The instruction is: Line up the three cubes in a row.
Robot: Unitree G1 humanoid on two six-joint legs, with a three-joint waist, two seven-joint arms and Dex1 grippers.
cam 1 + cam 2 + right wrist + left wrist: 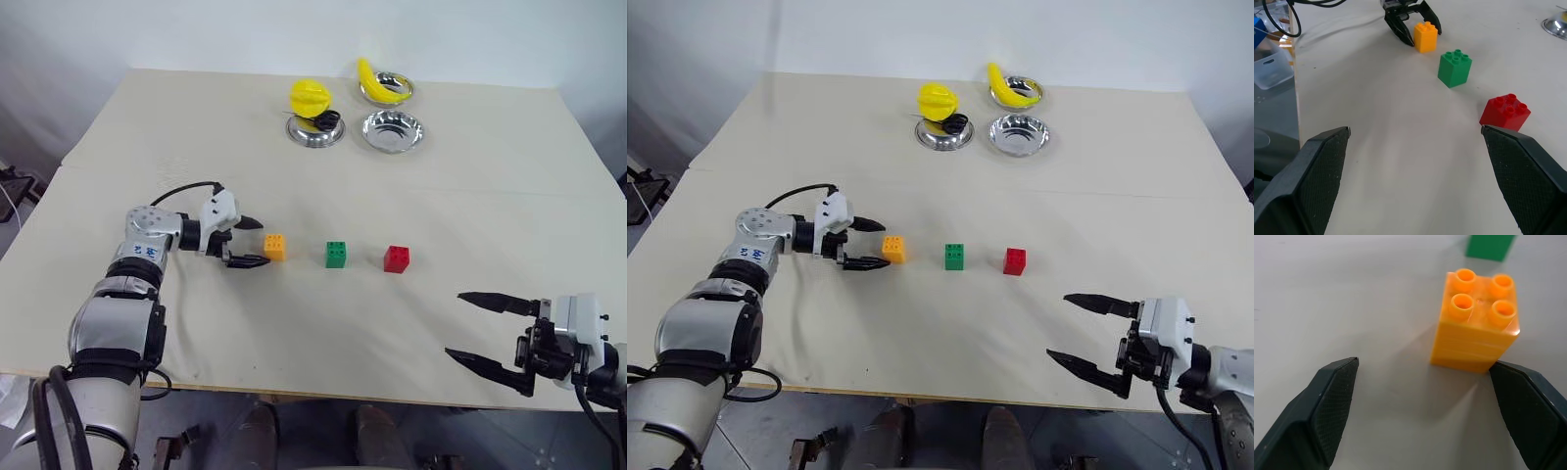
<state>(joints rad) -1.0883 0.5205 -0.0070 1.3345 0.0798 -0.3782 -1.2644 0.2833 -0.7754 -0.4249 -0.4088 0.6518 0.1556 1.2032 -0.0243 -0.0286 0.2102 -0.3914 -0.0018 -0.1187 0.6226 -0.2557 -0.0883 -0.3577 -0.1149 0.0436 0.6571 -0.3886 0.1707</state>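
Three studded cubes stand in a row on the beige table (470, 206): orange-yellow cube (275, 247), green cube (336, 254), red cube (397, 258), with roughly even gaps. My left gripper (257, 242) is open just to the left of the orange-yellow cube, its tips at the cube's near side. In the left wrist view the orange-yellow cube (1476, 328) stands free on the table, close by one fingertip (1518, 396). My right gripper (456, 325) hangs open near the table's front right edge, well short of the red cube (1505, 111).
Three steel bowls sit at the back: one (315, 130) with a yellow fruit (310, 98), one (386, 90) with a banana (377, 80), one empty (392, 130). A clear plastic bin (1268, 68) stands off the table's front edge.
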